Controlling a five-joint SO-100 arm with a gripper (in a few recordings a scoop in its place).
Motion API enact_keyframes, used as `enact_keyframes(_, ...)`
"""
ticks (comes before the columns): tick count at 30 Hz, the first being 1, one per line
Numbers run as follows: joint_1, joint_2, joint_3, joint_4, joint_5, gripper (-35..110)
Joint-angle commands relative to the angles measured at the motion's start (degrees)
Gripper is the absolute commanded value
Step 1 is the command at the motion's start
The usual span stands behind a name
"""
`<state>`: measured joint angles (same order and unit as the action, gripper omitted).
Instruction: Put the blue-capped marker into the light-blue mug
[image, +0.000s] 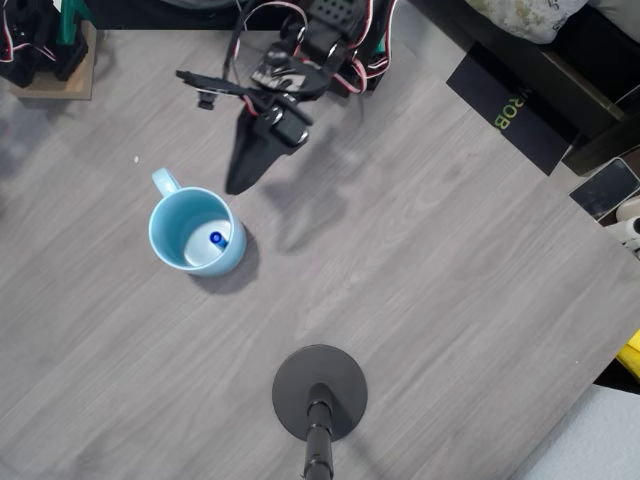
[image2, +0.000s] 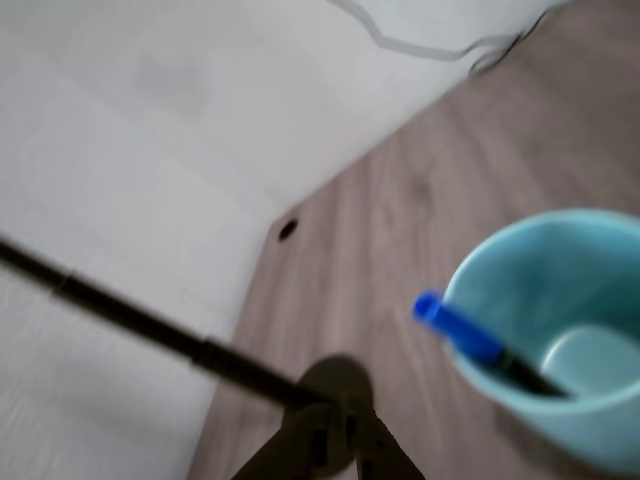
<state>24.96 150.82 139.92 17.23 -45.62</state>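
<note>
While my gripper (image: 236, 184) hung just beside the light-blue mug (image: 168, 240), apart from it, the blue-capped marker (image: 216, 239) stood inside, leaning on the rim. My jaws looked pressed together, gripping nothing.

Light-blue mug (image2: 560, 330) — blurred, cropped at right edge.

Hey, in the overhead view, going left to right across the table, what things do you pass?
The light-blue mug with the blue-capped marker standing inside it, then the gripper just right of the mug's rim, then the black round stand base, then the dark box at the table's upper right edge.
</note>
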Motion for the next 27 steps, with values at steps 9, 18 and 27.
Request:
enact_keyframes(9, -10.0, 11.6, 8.8, 14.9, 11.0, 0)
enact_keyframes(18, -14.0, 14.2, 15.2, 20.6, 21.8, 0)
enact_keyframes(27, -19.8, 24.3, 24.8, 22.4, 25.7, 0)
